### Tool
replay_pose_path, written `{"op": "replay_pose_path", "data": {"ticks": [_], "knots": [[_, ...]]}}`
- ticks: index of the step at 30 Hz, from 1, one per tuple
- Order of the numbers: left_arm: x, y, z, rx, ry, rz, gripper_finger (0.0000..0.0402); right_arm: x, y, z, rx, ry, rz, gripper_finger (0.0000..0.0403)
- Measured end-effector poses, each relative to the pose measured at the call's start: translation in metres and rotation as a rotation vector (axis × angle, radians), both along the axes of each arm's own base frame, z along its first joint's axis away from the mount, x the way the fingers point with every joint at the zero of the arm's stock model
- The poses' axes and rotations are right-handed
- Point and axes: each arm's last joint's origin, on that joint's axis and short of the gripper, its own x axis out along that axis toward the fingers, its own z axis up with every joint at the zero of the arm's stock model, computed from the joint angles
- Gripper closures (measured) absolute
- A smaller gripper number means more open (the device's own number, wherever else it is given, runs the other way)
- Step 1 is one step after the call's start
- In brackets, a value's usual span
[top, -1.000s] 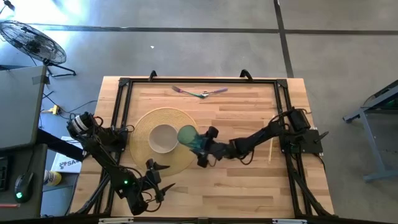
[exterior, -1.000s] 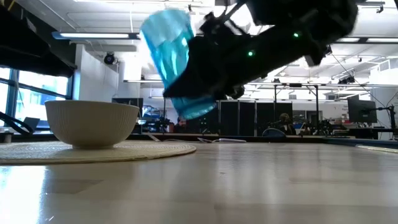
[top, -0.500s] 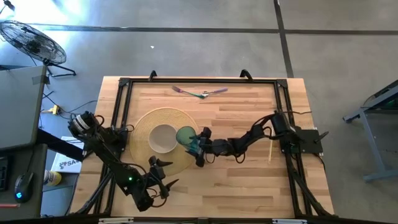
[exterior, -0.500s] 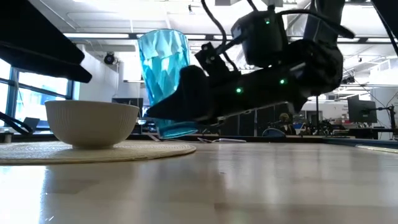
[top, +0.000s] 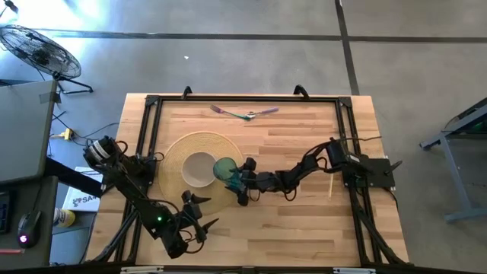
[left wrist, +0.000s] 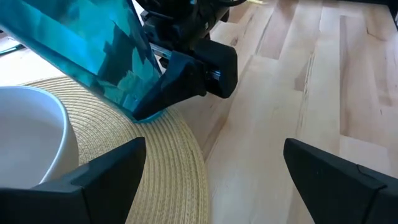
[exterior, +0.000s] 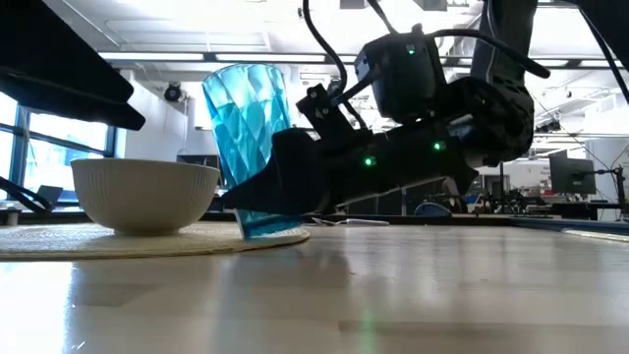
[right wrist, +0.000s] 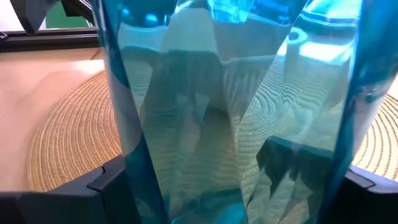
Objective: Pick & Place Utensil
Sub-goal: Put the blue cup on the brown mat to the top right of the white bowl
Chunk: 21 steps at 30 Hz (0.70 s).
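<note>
A blue faceted glass cup (exterior: 246, 138) stands on the right edge of a round woven placemat (top: 176, 152), next to a white bowl (top: 199, 169). My right gripper (top: 236, 181) is shut on the cup, which fills the right wrist view (right wrist: 230, 106). My left gripper (top: 198, 219) hangs open near the table's front edge, pointing at the cup (left wrist: 93, 56), with nothing between its fingers. Two utensils (top: 245, 114) lie crossed on the wood at the far edge. My right gripper pinches the cup's lower wall (exterior: 257, 202), just above its base, between its two fingers (right wrist: 102, 186). The fingers come nearly level from the table's right side. The cup leans slightly, and its base (left wrist: 146, 115) rests on the placemat's edge.
The black frame (top: 152, 103) runs around the wooden table. A thin pale stick (top: 332, 183) lies at the right, near the right arm's base. Bare wood lies open between the placemat and the right side.
My right gripper has come down and toward the bowl with the cup. The cup was tipped and in the air. It now stands almost upright with its base on the placemat's edge.
</note>
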Motion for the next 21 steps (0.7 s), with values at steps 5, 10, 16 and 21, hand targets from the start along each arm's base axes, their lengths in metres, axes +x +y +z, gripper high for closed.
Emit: {"op": "replay_pose_path", "data": {"ticks": [5, 10, 16, 21], "knots": [[0.0, -0.0003, -0.0002, -0.008, 0.008, -0.006, 0.0028, 0.0, 0.0005, -0.0008, 0.002, 0.012, 0.018, 0.0067], [0.0, -0.0004, -0.0004, -0.011, 0.011, -0.008, 0.0028, -0.0002, 0.0006, -0.0016, 0.005, 0.019, 0.022, 0.0056], [0.0, -0.0004, -0.0004, -0.012, 0.011, -0.008, 0.0028, -0.0005, 0.0009, -0.0023, 0.026, 0.035, 0.029, 0.0039], [0.0, -0.0004, -0.0004, -0.013, 0.012, -0.008, 0.0028, -0.0017, 0.0016, 0.0041, 0.092, 0.081, 0.043, 0.0021]]}}
